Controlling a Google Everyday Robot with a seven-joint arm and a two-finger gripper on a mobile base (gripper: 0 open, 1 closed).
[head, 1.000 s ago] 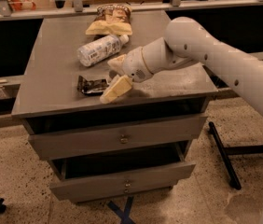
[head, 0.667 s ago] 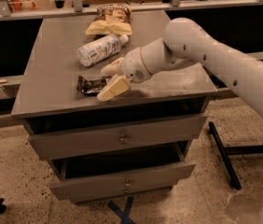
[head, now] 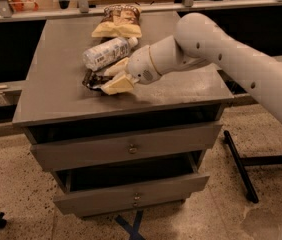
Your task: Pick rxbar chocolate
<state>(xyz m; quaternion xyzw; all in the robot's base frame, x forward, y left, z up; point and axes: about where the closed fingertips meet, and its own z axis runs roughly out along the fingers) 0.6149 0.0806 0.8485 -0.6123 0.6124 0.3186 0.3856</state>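
The claw (head: pixel 105 82) has crept left in the past second. Its two tan fingers have now nearly closed on the right end of the rxbar chocolate (head: pixel 92 79), which lies flat on the tabletop (head: pixel 51 84) just in front of the white bottle (head: pixel 106 53). I'd say lifting comes next.

Gripper (head: pixel 110 77) above table (head: pixel 51 84) hides one end of rxbar chocolate (head: pixel 91 79); arm (head: pixel 241 69) cut off at pic edge.
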